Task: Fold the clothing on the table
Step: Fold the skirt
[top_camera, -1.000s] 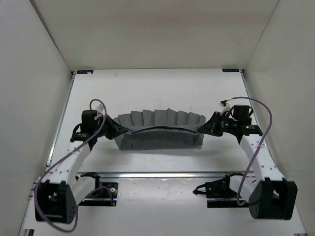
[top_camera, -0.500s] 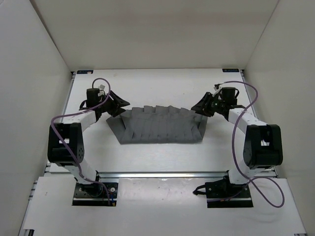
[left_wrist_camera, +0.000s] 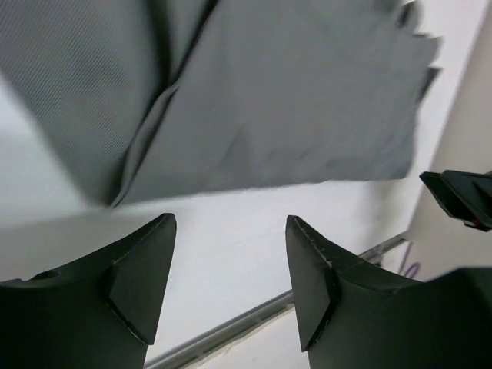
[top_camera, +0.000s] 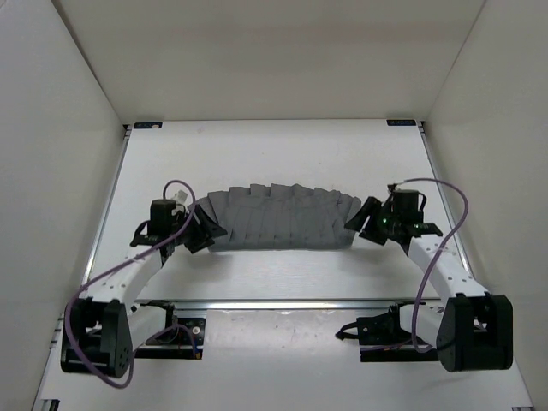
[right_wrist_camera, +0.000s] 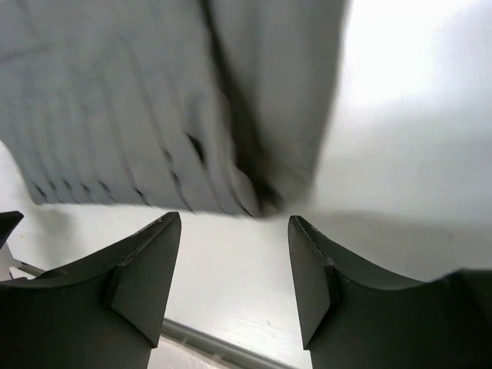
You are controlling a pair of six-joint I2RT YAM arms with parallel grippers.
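Dark grey pleated fabric skirt (top_camera: 278, 220) lying in a shallow fan-shaped arc on the white rectangular tabletop (top_camera: 274, 154). Left gripper (top_camera: 208, 231) just beside its left end, right gripper (top_camera: 360, 220) just beside its right end. Metal rail (top_camera: 291, 303) along the near edge.

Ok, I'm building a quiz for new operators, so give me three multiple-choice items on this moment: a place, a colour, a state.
1. Where does the skirt lie? A) flat on the table, between the left gripper and the right gripper; B) lifted off the table by both grippers; C) bunched up at the near edge.
2. What colour is the skirt? A) white; B) dark grey; C) red.
3. How do the grippers stand? A) both shut on fabric; B) both open, empty; C) only the left holds fabric.
Answers: 1 A, the top view shows it spread between them; 2 B, grey in every view; 3 B, each wrist view shows the jaws apart with bare table between.
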